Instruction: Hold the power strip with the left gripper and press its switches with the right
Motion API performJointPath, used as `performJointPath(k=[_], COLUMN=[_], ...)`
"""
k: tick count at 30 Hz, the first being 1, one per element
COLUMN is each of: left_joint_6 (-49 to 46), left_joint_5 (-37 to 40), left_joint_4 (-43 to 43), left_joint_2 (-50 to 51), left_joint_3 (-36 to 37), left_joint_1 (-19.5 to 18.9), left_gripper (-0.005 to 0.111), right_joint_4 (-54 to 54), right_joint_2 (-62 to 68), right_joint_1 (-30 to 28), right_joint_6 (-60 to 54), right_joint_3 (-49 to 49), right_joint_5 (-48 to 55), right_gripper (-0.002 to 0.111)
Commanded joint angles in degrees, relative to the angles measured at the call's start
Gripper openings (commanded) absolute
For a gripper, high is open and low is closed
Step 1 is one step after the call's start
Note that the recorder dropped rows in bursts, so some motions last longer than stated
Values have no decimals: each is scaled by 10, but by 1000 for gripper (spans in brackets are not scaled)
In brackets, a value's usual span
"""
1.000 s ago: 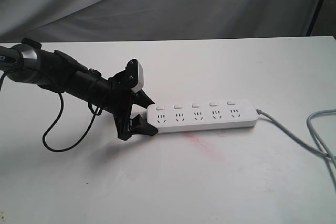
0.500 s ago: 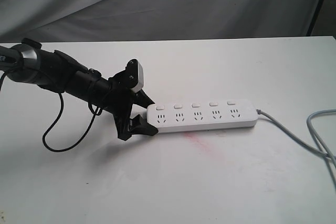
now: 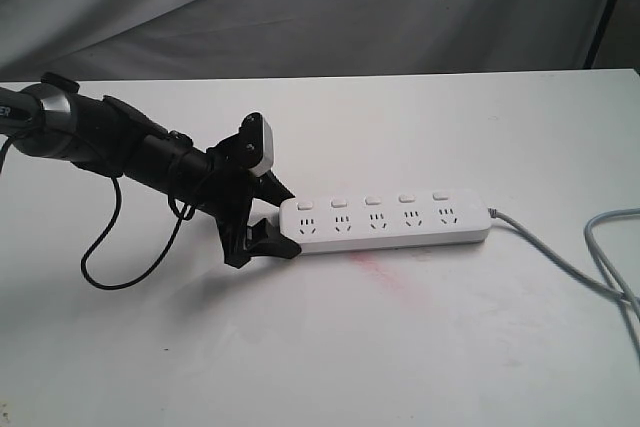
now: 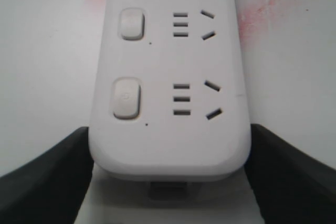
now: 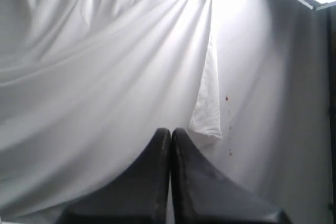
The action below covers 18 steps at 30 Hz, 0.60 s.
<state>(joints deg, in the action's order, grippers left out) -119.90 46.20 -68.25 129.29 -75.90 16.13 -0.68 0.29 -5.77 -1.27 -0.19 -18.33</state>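
From where I stand, the hold looks made and the pressing not yet begun, so what matters now is a steady clamp and a clean press. The left gripper has its jaws around the power strip at the end away from the cable, one on each long side. In its own camera both jaws seem to touch the strip's flanks, so I take it as clamped rather than merely framing it. That grip should not loosen, because the cable end lies free on the table and could swing under a push. The switches run in a row along the strip's far edge, one above each socket. I would press them straight down, starting with the one beside the held end and working toward the cable, never sideways. The left arm reaches in low from beyond the strip's held end, slanting down to it, with the white box on its wrist just above the strip's corner. The right gripper does not show in the room view. Its jaws are pressed together like a single fingertip, and its camera sees only hanging white cloth, so I judge it raised well away from the strip.
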Motion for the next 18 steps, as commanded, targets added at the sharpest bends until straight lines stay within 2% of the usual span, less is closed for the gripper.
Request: performJointPath(k=[1,8,13,18], left_joint_6=[-1,-1,-1,-1], left_joint_5=[-40,-40,-40,-40], left_joint_4=[11,11,11,11], left_joint_2=[3,3,3,3], left_joint_3=[-2,-2,-2,-2], left_joint_1=[0,0,0,0], left_gripper=[0,0,0,0], right_joint_4=[-2,-2,-2,-15], right_joint_2=[-3,-3,-3,-3], right_joint_1=[1,1,1,1], right_joint_6=[1,13,180,224], right_joint_3=[2,2,2,0], right_joint_5=[-45,-55,-91,-102], right_gripper=[0,0,0,0])
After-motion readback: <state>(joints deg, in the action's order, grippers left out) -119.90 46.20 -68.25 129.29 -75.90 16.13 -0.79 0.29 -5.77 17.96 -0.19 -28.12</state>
